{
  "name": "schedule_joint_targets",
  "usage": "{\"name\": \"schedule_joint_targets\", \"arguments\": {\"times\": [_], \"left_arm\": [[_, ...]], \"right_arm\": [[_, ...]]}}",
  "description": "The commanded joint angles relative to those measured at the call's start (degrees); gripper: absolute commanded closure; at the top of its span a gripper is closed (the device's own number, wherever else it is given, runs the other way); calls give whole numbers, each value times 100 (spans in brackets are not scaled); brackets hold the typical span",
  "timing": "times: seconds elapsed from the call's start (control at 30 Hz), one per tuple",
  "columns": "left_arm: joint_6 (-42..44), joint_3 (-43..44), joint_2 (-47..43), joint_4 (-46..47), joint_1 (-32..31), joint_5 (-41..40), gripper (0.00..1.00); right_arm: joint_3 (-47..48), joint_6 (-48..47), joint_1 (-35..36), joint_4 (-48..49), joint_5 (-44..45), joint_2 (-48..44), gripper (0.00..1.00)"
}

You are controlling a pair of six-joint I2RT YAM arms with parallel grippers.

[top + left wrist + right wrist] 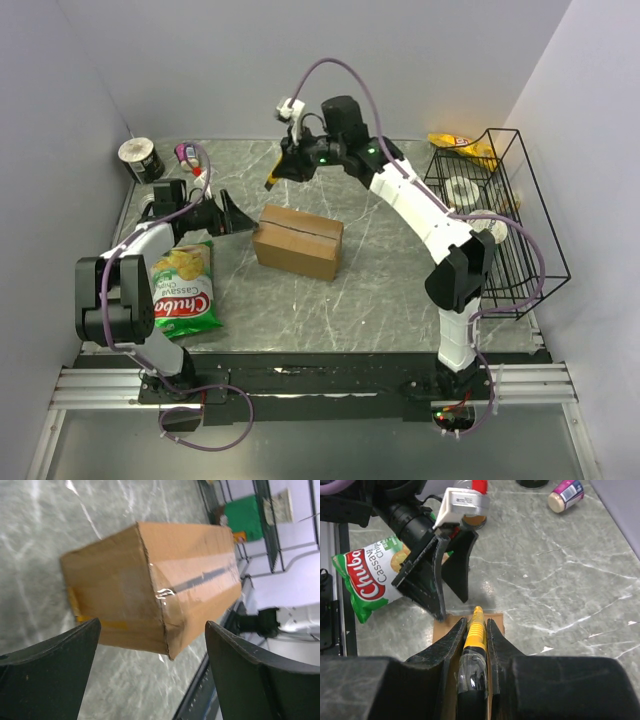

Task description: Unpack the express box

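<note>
The express box (298,240), a brown carton with a taped top seam, lies mid-table. My left gripper (228,213) is open and empty, just left of the box's left end. In the left wrist view the box (165,575) lies ahead, beyond the gap between my spread fingers (50,675). My right gripper (283,172) hovers above and behind the box, shut on a yellow and black utility knife (476,635) that points down toward the box (440,630). The right wrist view also shows the left gripper (445,575).
A green chips bag (185,290) lies at the left by the left arm. A black wire basket (495,215) stands at the right with a yellow packet (455,143) behind it. A dark can (140,158) and a small bottle (188,153) sit at the back left.
</note>
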Motion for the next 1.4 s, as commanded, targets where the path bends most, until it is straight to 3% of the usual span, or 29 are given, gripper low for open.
{"name": "schedule_joint_targets", "arguments": {"times": [0.0, 0.23, 0.47, 0.6, 0.77, 1.03, 1.37], "left_arm": [[231, 52, 182, 26, -13, 716, 10], [319, 17, 508, -115, -161, 532, 13], [556, 139, 727, -325, -1048, 198, 15], [557, 263, 930, -651, -1138, -127, 20], [714, 350, 992, -695, -1138, 196, 19], [688, 403, 877, -554, -1138, 689, 16], [91, 588, 1290, -309, -1129, 1015, 17]], "right_arm": [[-99, 37, 312, 406, 423, -107, 100], [-513, -51, 532, 705, 984, -159, 100], [-1172, -24, 593, 1355, 1205, -317, 100], [-1672, -7, 637, 1793, 1450, -598, 100], [-1999, -244, 558, 1813, 1715, -941, 100], [-2385, -638, 338, 1637, 968, -1565, 100], [-3615, -964, 514, 2146, 924, -2058, 100]]}}
